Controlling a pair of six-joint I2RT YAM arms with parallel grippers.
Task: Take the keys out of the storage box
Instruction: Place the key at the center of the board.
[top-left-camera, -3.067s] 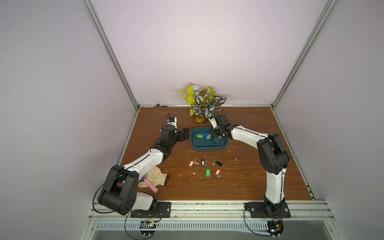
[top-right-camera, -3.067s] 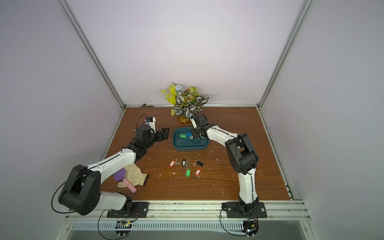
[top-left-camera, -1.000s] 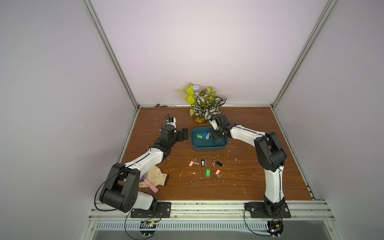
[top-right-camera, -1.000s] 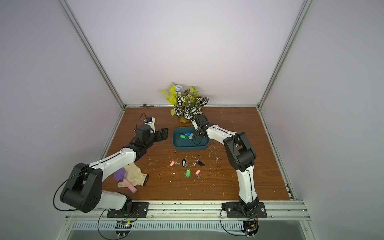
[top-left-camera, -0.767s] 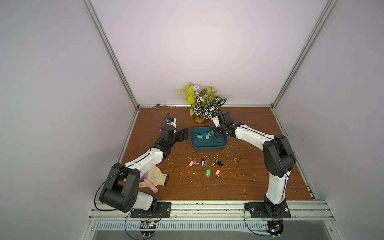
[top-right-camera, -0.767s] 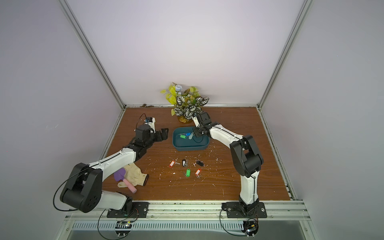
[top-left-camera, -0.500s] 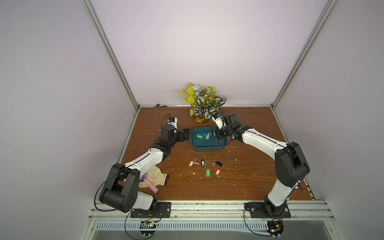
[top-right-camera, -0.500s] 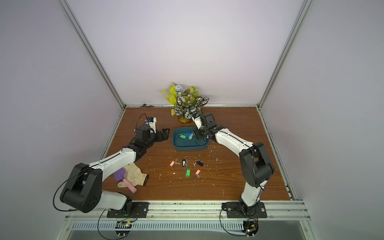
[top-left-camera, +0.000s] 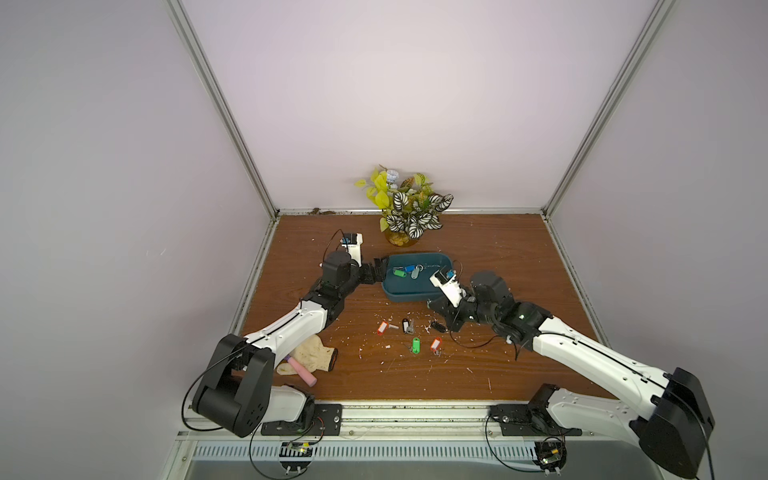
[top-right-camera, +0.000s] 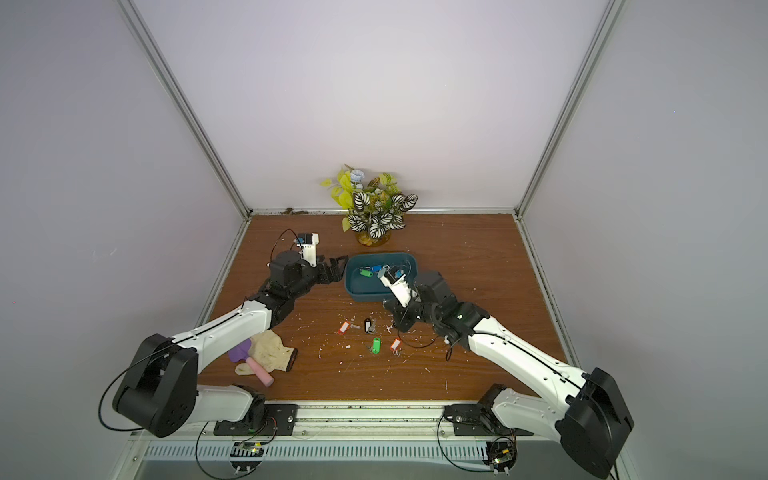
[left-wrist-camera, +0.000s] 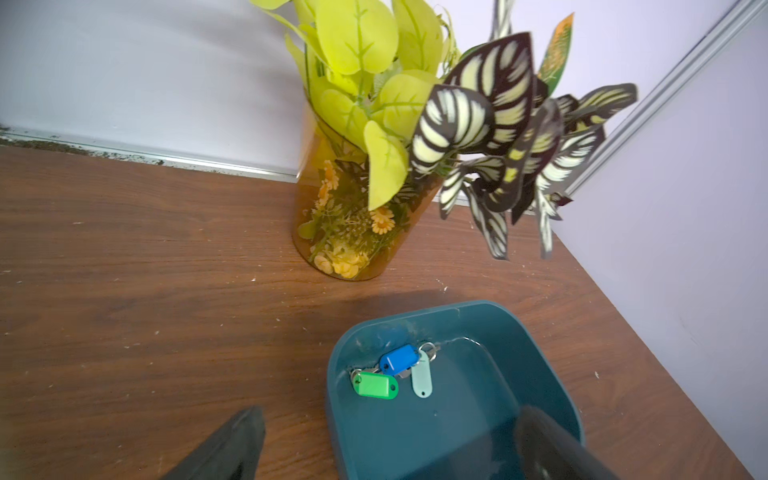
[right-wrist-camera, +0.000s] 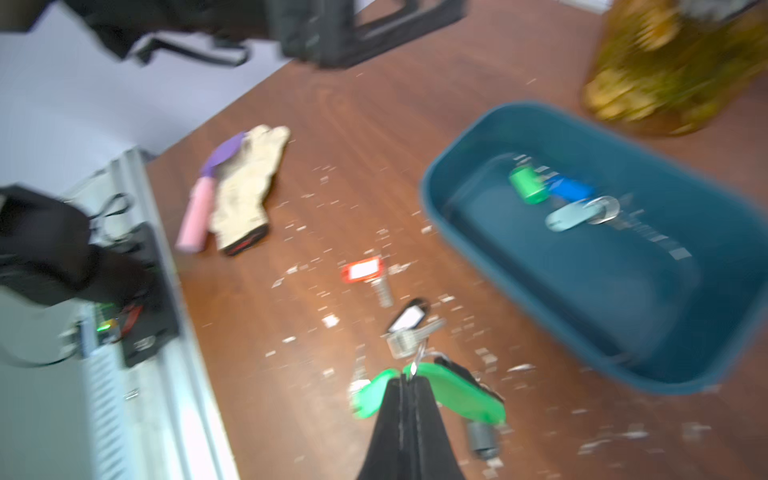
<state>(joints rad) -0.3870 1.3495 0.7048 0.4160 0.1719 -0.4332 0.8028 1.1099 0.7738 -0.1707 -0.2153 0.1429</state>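
Storage box: we see the storage box (top-left-camera: 398, 296) on the table (top-left-camera: 503, 257), its long axis running side to side between our two arms.
Left gripper: the left gripper (top-left-camera: 377, 269) sits at the box's left end with its jaws spread wide and nothing in them. In the left wrist view one finger is over the table and the other over the box floor.
Right gripper: the right gripper (right-wrist-camera: 409, 379) hangs over the table just in front of the box's near rim, jaws pressed together.
Boxed keys: the boxed keys (left-wrist-camera: 399, 359), tagged green, blue and pale grey, bunch against the far wall toward the left end. They lie straight ahead of the left jaws, so our left arm is the nearer.
Loose keys: the loose keys (top-left-camera: 405, 324), five of them, are scattered in front of the box.
Held key: the held key (right-wrist-camera: 457, 398), green-tagged and blurred, seems pinched by its ring and dangles right over the loose keys. We judge that opening the jaws is all the drop needs.
Change: a second ago the right gripper was over the box's right end, and it now hangs outside. The left arm has moved slightly up and toward the box; the box and the loose keys lie as before.
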